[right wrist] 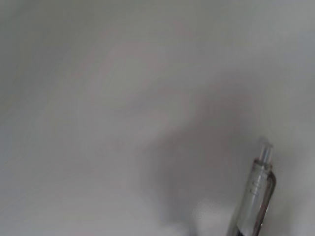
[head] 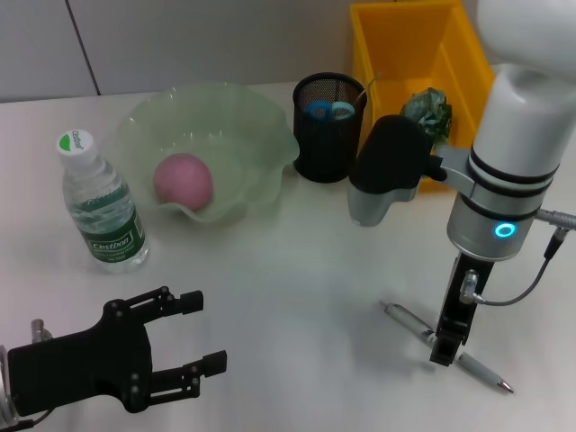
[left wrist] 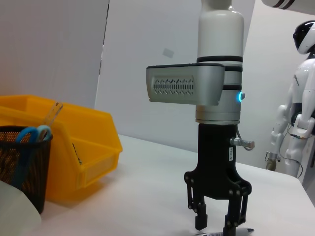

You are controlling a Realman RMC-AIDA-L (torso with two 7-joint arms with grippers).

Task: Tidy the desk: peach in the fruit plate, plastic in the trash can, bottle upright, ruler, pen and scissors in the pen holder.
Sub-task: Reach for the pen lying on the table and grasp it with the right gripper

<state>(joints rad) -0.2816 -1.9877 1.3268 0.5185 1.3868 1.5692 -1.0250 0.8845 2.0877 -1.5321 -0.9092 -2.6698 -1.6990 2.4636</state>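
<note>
Head view: right claw (head: 447,346) stands down on the pen (head: 409,320) lying near-right on the surface (head: 297,270). Left wrist view alone shows its fingers (left wrist: 200,214) spread, straddling the pen (left wrist: 242,231). Right wrist view: only the pen's (right wrist: 257,194) clicker end

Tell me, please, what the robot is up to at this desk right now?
The right gripper is down over the silver pen lying on the white desk, fingers open astride it. The left gripper sits open near the front edge. The pink peach is in the green glass fruit plate, the clear water bottle stands upright, blue-handled scissors are in the black mesh pen holder, and crumpled plastic is in the yellow bin.
</note>
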